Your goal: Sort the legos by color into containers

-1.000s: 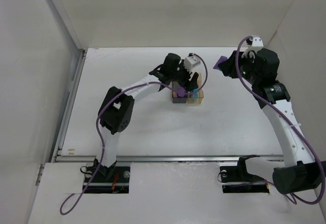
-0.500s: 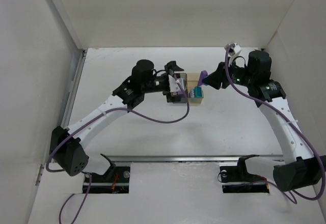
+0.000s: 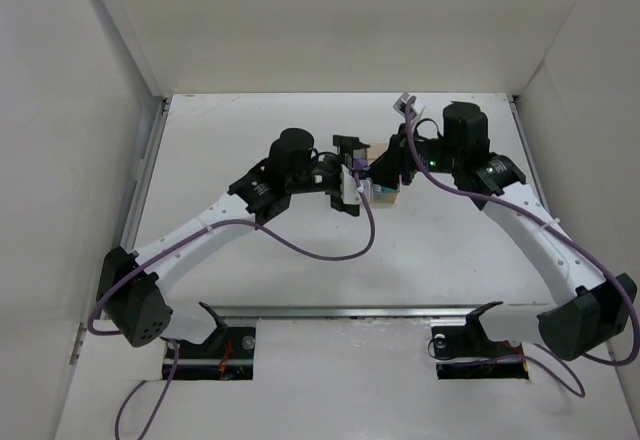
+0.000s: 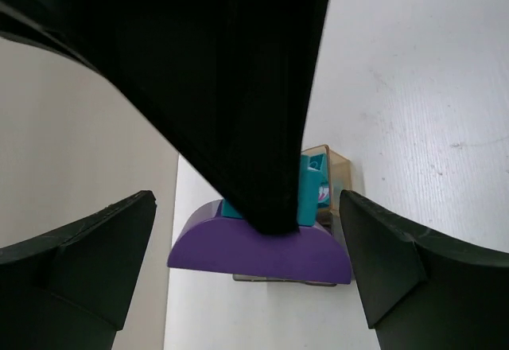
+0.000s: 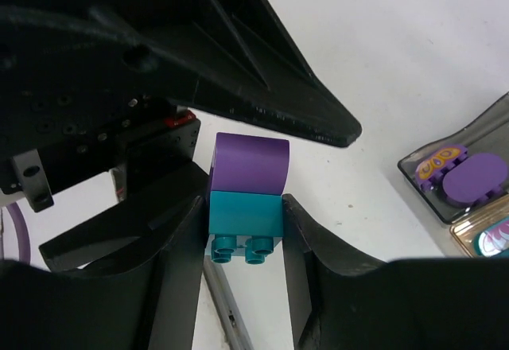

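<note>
Right gripper point(image 5: 243, 227): fingers pressed onto a two-part lego stack, a teal brick point(image 5: 245, 216) with studs facing the wrist camera, and a purple curved brick point(image 5: 248, 165) joined to its far end. The stack was pinched by the teal part's sides.

Left gripper point(image 4: 246, 207): fingers spread wide, nothing between them but the right gripper's black finger and the purple brick, seen end-on at centre frame.

Markings: one purple piece point(image 5: 437, 163) in the grey bin point(image 5: 482, 130) bore an orange butterfly-like print. A plain purple disc point(image 5: 474, 178) lay beside it. A teal piece point(image 5: 498, 239) sat in the amber bin point(image 5: 460, 228), at the lower right edge of the right wrist view.

Pose: in the top view both arms reached toward mid-frame, wrists facing each other, with their tips close together high above the joined bins point(image 3: 389, 197) on the white table point(image 3: 450, 260). The left arm lay stretched low from the lower left. The right arm arched in from the lower right.

Change: a second earlier the left gripper was partly closed over the bins and its elbow stood high; since then it had spread fully and the arm extended. The right gripper, earlier up at the right with the purple brick, had travelled left to the bins.
</note>
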{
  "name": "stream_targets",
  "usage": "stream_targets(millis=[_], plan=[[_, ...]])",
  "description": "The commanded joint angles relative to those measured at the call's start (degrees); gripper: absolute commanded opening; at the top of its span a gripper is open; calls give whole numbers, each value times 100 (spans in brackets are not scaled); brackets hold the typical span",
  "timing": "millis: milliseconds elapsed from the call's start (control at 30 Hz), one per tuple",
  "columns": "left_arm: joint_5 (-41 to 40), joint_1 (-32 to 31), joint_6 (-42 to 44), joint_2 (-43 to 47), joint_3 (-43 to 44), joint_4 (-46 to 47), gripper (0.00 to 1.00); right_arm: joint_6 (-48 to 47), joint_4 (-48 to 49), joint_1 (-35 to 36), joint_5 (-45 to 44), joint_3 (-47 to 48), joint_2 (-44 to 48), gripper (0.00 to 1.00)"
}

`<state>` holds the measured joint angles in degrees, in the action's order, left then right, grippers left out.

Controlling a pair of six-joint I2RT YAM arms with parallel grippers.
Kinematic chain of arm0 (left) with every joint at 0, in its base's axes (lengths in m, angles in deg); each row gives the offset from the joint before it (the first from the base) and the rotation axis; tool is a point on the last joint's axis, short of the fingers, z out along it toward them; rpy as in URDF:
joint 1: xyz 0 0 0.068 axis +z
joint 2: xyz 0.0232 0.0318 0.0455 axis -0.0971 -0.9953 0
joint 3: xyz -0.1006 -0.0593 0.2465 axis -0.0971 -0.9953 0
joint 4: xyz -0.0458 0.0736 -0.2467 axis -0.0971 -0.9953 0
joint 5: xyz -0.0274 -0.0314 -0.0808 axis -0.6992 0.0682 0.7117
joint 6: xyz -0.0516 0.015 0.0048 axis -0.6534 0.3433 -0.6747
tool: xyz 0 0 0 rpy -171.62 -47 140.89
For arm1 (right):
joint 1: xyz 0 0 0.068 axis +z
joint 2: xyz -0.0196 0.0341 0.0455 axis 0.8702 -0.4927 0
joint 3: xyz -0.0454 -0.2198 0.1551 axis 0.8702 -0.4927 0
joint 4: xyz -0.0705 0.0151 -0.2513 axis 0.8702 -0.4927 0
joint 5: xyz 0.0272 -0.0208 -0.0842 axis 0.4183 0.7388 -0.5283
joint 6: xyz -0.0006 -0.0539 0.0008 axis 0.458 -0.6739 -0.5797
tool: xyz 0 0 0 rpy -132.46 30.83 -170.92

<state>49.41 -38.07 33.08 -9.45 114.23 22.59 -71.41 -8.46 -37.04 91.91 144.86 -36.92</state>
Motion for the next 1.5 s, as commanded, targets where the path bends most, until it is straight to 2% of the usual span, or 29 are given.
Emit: stream_targets(millis=[0, 67, 100, 233, 367, 400, 533, 667, 767, 900, 1167, 1300, 1367, 1467], plan=[[6, -40, 385, 353, -99, -112, 100, 80, 427, 126, 21, 132, -13, 0], [-56, -40, 437, 353, -99, -252, 94, 80, 427, 126, -32, 132, -66, 0], [-108, -40, 437, 353, -99, -330, 85, 80, 427, 126, -32, 132, -66, 0], [-109, -40, 437, 406, -152, -331, 69, 80, 427, 126, -103, 184, -66, 0], [-222, -40, 218, 458, -152, -279, 38, 80, 313, 126, -164, 184, -66, 0], [-284, -40, 148, 458, -152, -226, 26, 80, 313, 126, -164, 184, -66, 0], [-600, -40, -221, 458, -152, -94, 0, 27, 190, 126, -444, 184, -119, 0], [-1189, 47, -616, 458, -258, -155, 0, -34, -153, -93, -1128, 307, -119, 0], [-1304, 389, -1056, 511, -442, -314, 0, 27, -206, -427, -1498, 307, -119, 0], [-1357, 602, -1373, 564, -688, -375, 0, 159, 4, -534, -1816, 369, -425, 0], [-1357, 655, -1821, 502, -741, -322, 0, 361, -92, -604, -3406, 1360, -2366, 0], [-1357, 655, -1821, 450, -741, -262, 0, 440, -100, -657, -3916, 1573, -2842, 1], [-1357, 655, -1821, 450, -741, -261, 0, 440, -100, -657, -3917, 1739, -3036, 10], [-1357, 655, -1882, 326, -741, -208, 0, 370, -328, -657, -3987, 2047, -3396, 49]])
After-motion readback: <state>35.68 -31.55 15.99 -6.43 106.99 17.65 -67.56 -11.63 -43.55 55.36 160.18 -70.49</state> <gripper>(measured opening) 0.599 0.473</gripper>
